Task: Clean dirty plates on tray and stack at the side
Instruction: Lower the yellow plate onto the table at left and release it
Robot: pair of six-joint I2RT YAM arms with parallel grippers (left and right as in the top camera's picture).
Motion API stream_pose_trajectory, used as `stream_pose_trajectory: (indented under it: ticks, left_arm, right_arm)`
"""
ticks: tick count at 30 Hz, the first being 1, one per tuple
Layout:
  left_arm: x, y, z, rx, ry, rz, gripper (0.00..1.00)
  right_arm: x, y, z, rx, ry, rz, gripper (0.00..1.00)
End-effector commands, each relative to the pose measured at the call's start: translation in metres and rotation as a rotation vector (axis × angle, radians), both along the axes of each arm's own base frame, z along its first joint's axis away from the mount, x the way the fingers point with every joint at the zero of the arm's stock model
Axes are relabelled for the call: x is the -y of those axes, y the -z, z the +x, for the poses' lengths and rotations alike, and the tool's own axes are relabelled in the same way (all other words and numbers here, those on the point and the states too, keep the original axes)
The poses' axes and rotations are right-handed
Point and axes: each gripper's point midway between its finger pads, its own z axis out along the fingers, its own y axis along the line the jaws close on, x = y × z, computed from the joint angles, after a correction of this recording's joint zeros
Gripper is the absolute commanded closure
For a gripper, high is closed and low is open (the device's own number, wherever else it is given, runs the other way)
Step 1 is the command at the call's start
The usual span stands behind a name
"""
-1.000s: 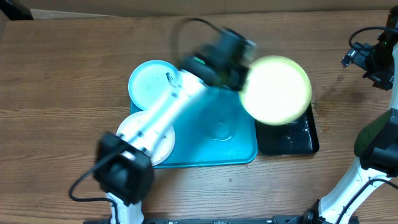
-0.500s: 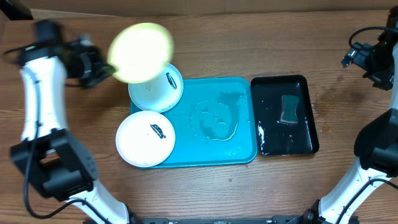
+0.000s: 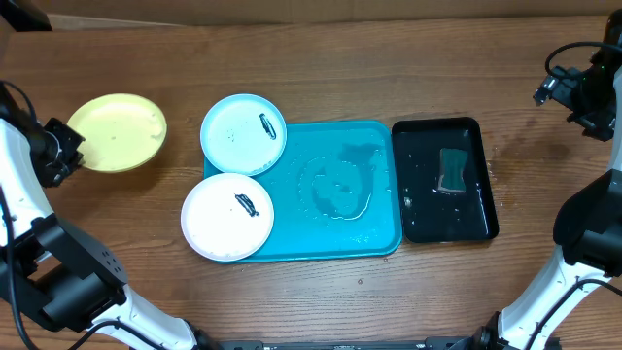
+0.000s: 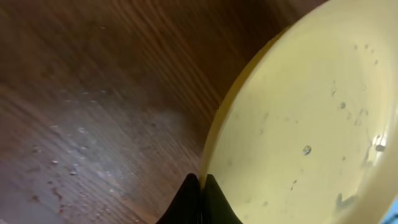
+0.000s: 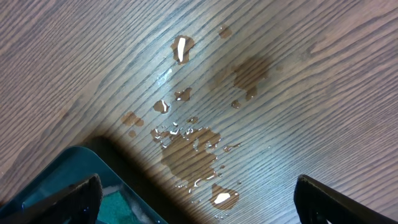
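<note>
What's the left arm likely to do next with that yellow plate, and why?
Probably ease the yellow plate down onto the table and let go. The left gripper pinches its rim, left of the turquoise tray, and it shows only droplets; the blue plate and white plate carry dark smears.

The brown wooden table (image 3: 389,58) fills the whole view from above. A shiny black tray (image 3: 423,175) lies on it at about 3 o'clock from the middle. A small dark green sponge (image 3: 453,171) rests inside the tray, up toward its 12 o'clock end. The tray floor looks wet, with little white glints (image 3: 408,206) near its 8 o'clock side. Just past the tray, at 3 o'clock, the wood has a puddle and scattered drops of water (image 5: 189,146) (some big, some tiny), and they shine in the light.
</note>
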Motion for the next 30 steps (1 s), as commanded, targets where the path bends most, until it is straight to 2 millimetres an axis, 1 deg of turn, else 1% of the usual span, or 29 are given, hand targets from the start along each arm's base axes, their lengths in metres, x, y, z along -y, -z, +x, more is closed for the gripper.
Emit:
stream_pose_trajectory:
  ticks: [1,5,9,15,19,22,24,30]
  left_arm:
    - [-0.014,-0.023,-0.008,-0.014,-0.068,0.121,0.96]
    - [-0.012,-0.02,-0.01,-0.031,-0.065,0.125,0.96]
    - [-0.009,-0.01,-0.014,-0.052,-0.066,0.11,0.96]
    - [-0.002,0.021,-0.018,-0.079,-0.057,0.087,0.96]
    - [0.01,0.043,-0.008,-0.051,-0.005,0.064,0.96]
    - [0.021,0.055,0.001,-0.021,0.053,0.049,0.96]
    - [0.026,0.062,0.003,-0.019,0.069,0.053,0.96]
    - [0.032,0.072,0.007,-0.018,0.098,0.065,0.96]
  right_arm:
    - [0.001,-0.008,0.0,0.02,0.007,-0.01,0.0]
    - [0.001,-0.008,0.0,0.02,0.006,-0.01,0.0]
    - [0.001,-0.008,0.0,0.02,0.006,-0.01,0.0]
    - [0.001,-0.008,0.0,0.02,0.006,-0.01,0.0]
    - [0.001,-0.008,0.0,0.02,0.007,-0.01,0.0]
    - [0.001,-0.008,0.0,0.02,0.007,-0.01,0.0]
    - [0.001,-0.008,0.0,0.02,0.006,-0.01,0.0]
    - [0.001,-0.008,0.0,0.02,0.007,-0.01,0.0]
